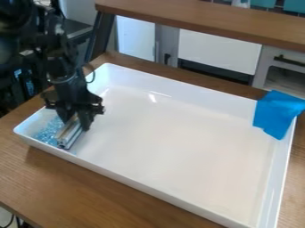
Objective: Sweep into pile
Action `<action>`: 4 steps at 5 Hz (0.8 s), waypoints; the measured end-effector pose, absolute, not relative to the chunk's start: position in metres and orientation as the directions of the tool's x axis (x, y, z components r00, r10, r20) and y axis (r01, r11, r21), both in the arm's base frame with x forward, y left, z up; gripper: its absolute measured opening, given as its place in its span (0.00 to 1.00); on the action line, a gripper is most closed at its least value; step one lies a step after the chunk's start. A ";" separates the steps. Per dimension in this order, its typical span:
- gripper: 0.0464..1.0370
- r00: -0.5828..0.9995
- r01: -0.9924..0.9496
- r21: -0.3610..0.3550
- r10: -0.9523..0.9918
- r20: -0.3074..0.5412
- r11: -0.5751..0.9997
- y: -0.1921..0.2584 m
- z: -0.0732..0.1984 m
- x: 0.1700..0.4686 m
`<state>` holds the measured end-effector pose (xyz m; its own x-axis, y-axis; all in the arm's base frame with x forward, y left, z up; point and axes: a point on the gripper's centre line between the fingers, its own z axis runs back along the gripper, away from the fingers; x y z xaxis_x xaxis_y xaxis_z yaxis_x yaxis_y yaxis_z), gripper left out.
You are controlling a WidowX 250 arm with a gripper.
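Seemingly a robotics lab: black robot arm [64, 73] over a wooden table [113, 191], pale cupboard fronts [217, 52] behind.

Small pale-blue bits [47, 132] lie at the white tray's [179, 138] left end, beside a slanting silver bar [69, 134].

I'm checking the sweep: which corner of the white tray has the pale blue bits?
The leftmost corner in the camera view, where the pale blue bits lie beside the metal bar; the right-hand corner has a blue cloth over it.

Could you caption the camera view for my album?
A black robot gripper holds a silvery bar beside small blue bits at one end of a white tray.
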<state>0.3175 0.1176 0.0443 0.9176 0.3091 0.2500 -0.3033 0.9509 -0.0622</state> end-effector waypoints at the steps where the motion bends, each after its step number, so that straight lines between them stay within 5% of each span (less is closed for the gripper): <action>1: 0.34 0.906 -0.349 -0.141 0.372 0.202 0.926 0.089 0.068 0.336; 4: 0.34 0.885 -0.406 -0.182 0.435 0.168 0.896 -0.022 0.092 0.353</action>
